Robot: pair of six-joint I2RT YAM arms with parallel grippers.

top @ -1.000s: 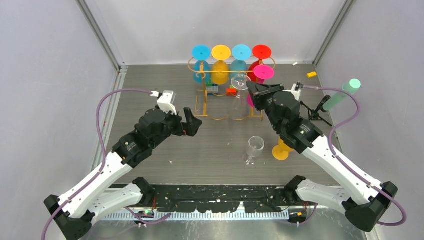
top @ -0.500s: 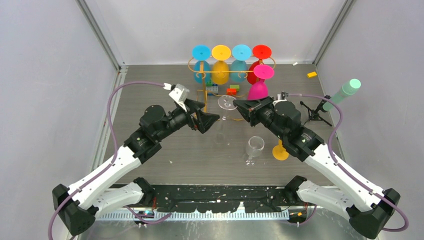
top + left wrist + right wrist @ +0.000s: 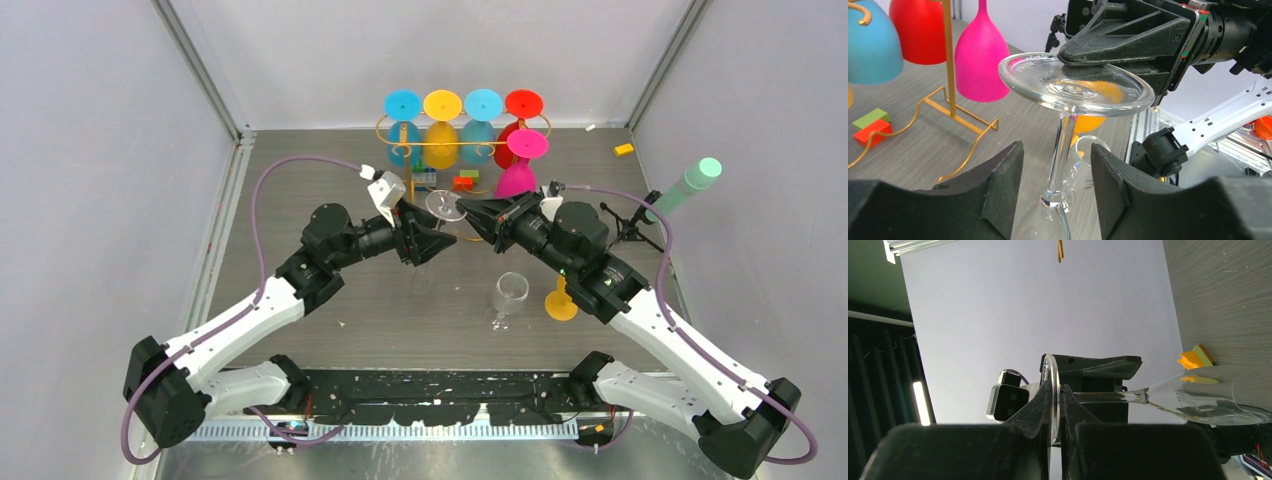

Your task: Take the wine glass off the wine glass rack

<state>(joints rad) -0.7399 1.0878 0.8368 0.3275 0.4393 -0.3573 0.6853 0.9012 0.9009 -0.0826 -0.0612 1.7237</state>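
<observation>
Above the grey table (image 3: 330, 300), clear of the wine glass rack (image 3: 409, 208), the inverted wine glass (image 3: 1075, 90) hangs with its foot pinched tight in the right gripper (image 3: 468, 209), while the half-open, empty left gripper (image 3: 1055, 172) straddles its stem and should close gently, centred, before the right releases.

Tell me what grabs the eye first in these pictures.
Mid-table, the right gripper pinches the foot of an upside-down clear wine glass, while the left gripper brackets its stem without touching. Behind, at the table's far edge, bright coloured glasses hang bowl-down on the gold wine glass rack.
</observation>
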